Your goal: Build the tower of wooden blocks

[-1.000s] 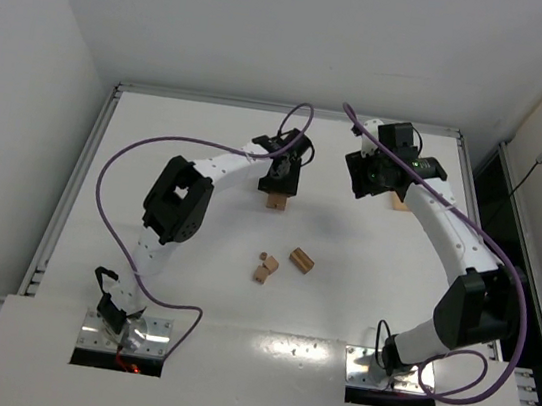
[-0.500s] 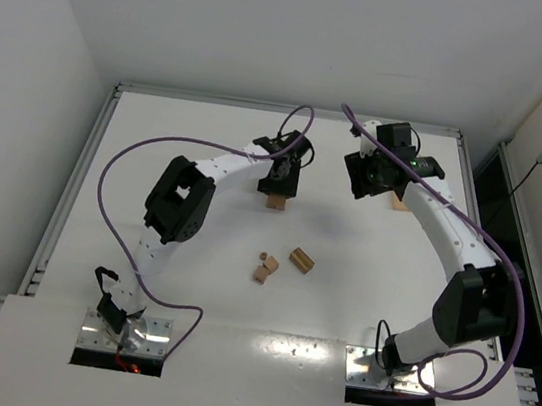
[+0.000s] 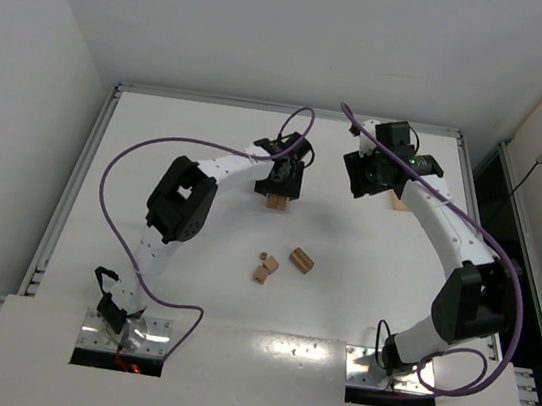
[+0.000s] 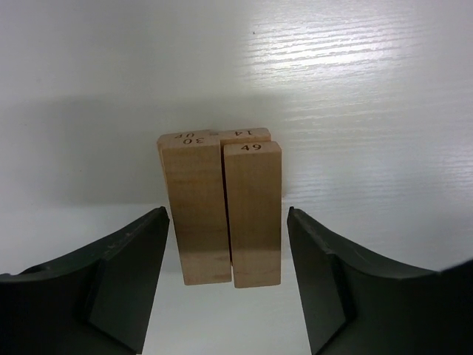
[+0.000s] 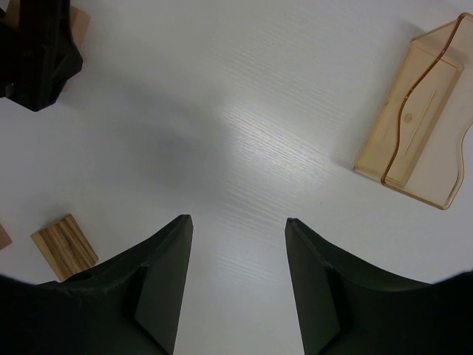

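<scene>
Light wooden planks (image 4: 222, 211) marked 30, 14 and 49 stand side by side on the white table, between the fingers of my left gripper (image 4: 228, 222). That gripper is open and does not touch them. From above the planks (image 3: 274, 202) show just below the left gripper (image 3: 282, 178). A stubby cylinder (image 3: 301, 260) and small blocks (image 3: 265, 267) lie in the middle of the table. My right gripper (image 5: 238, 220) is open and empty above bare table, also seen from above (image 3: 367, 179). A striped wood block (image 5: 64, 246) lies at its lower left.
A translucent amber plastic box (image 5: 416, 146) lies on the table at the right of the right wrist view, partly hidden behind the right arm from above (image 3: 398, 202). A raised rim (image 3: 114, 100) frames the table. Purple cables loop over both arms.
The left gripper has hardly moved in the top view and is still at the planks. The right arm has barely moved.
</scene>
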Tool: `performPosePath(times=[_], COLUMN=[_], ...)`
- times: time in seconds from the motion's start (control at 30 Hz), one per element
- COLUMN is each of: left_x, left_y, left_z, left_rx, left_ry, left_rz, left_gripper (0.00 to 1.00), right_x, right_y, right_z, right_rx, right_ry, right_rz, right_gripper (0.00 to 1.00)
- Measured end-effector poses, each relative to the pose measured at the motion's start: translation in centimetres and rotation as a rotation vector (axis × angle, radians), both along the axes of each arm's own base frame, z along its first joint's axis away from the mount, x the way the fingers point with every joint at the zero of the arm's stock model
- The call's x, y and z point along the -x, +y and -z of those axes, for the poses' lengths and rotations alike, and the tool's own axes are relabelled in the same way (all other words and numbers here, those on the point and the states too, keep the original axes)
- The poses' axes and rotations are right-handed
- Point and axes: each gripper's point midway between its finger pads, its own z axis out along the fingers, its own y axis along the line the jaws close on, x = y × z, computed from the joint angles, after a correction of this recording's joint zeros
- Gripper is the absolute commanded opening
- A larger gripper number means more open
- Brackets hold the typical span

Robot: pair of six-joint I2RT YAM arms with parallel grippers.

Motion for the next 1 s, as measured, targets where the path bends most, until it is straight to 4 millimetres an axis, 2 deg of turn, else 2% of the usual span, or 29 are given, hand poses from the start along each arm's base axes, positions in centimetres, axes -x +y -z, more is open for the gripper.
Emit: performPosePath(times=[0.17, 0.27, 0.4, 0.57, 0.67, 0.73, 0.8, 0.87, 0.93, 1.0], left_x=[0.0, 0.1, 0.0, -0.1, -0.5, -1.0, -1.4, -1.7, -1.7, -1.4], left_y=[0.0, 0.0, 0.0, 0.0, -0.1, -0.3, -0.4, -0.3, 0.0, 0.7], left_z=[0.7, 0.8, 0.8, 0.6, -0.5, -2.2, -5.1, -9.1, -13.8, -19.5], left_rx=[-0.007, -0.01, -0.012, -0.023, -0.024, -0.012, 0.013, 0.046, 0.081, 0.121], left_ry=[0.009, 0.01, 0.008, 0.0, -0.026, -0.061, -0.115, -0.186, -0.272, -0.38], left_rz=[0.01, 0.014, 0.024, 0.052, 0.064, 0.072, 0.075, 0.075, 0.08, 0.084], left_gripper=[0.8, 0.84, 1.0, 1.0, 1.0, 1.0, 1.0, 1.0, 1.0, 1.0], right_x=[0.0, 0.0, 0.0, 0.0, 0.0, 0.0, 0.0, 0.1, 0.8, 2.2], right_y=[0.0, 0.0, 0.0, 0.0, 0.0, -0.1, -0.3, -0.4, -0.4, -0.2], right_z=[0.0, 0.0, 0.0, 0.0, 0.0, 0.0, -0.3, -0.7, -1.2, -1.6], right_rx=[0.0, 0.0, 0.0, 0.0, 0.002, 0.006, 0.011, 0.017, 0.013, 0.004], right_ry=[0.0, 0.001, 0.0, 0.001, 0.0, -0.003, -0.014, -0.033, -0.051, -0.068], right_rz=[0.0, 0.0, 0.0, 0.0, 0.0, 0.003, 0.004, -0.006, -0.047, -0.116], right_gripper=[0.51, 0.51, 0.51, 0.51, 0.51, 0.51, 0.51, 0.53, 0.53, 0.55])
